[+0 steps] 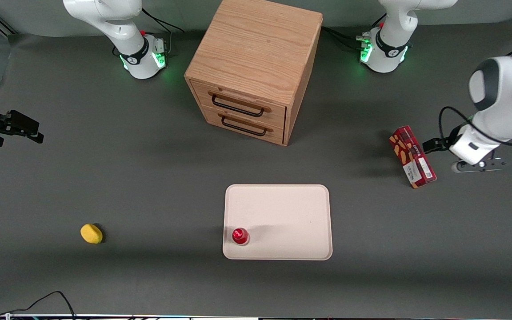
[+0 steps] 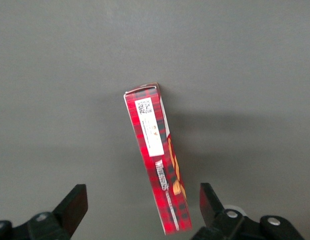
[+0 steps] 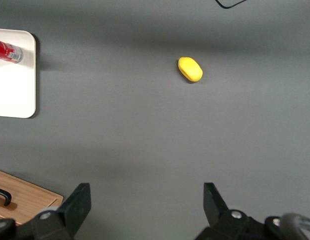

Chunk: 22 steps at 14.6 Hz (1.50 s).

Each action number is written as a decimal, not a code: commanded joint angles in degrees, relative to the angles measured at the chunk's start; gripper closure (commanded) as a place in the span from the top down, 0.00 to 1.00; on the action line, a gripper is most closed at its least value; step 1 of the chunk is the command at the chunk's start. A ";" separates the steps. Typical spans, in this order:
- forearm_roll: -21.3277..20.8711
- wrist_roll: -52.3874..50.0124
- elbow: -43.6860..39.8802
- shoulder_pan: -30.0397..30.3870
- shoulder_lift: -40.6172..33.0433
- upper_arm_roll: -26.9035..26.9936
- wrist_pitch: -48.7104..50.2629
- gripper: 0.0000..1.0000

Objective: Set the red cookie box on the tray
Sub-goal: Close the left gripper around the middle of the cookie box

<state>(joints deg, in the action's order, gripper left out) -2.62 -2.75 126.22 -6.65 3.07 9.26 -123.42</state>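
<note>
The red cookie box (image 1: 411, 155) rests on one long narrow edge on the grey table, toward the working arm's end and a little farther from the front camera than the tray. The cream-white tray (image 1: 291, 209) lies flat near the table's middle. My left gripper (image 1: 434, 146) hovers beside and above the box. In the left wrist view the gripper (image 2: 142, 192) is open. The box (image 2: 157, 150), white label upward, lies well below and ahead of the fingers (image 2: 75, 200) and closer to one of them, touching neither.
A small round red-topped object (image 1: 240, 236) stands on the tray's near corner. A wooden two-drawer cabinet (image 1: 256, 66) sits farther back at the middle. A yellow lump (image 1: 91, 234) lies toward the parked arm's end.
</note>
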 commanded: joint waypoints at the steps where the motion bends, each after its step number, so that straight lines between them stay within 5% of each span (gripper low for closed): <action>1: 0.43 -2.69 6.13 -0.03 1.14 0.23 -9.53 1.00; 10: 3.50 -3.93 6.67 0.05 10.55 0.23 -20.89 0.95; 11: 4.11 -3.84 6.75 0.06 10.73 0.23 -21.16 0.88; 12: 4.38 -3.75 7.01 -0.03 10.73 0.23 -21.42 0.69; 15: 4.47 -3.66 7.54 -0.03 10.47 0.23 -21.42 0.03; 19: 4.38 -3.05 7.46 -0.12 8.46 0.23 -19.06 0.00; 22: 4.38 -2.79 4.40 -0.38 2.67 0.23 -8.55 0.00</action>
<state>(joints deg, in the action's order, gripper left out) 1.29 -6.01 132.22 -6.66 11.85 9.36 -139.81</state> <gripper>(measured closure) 0.718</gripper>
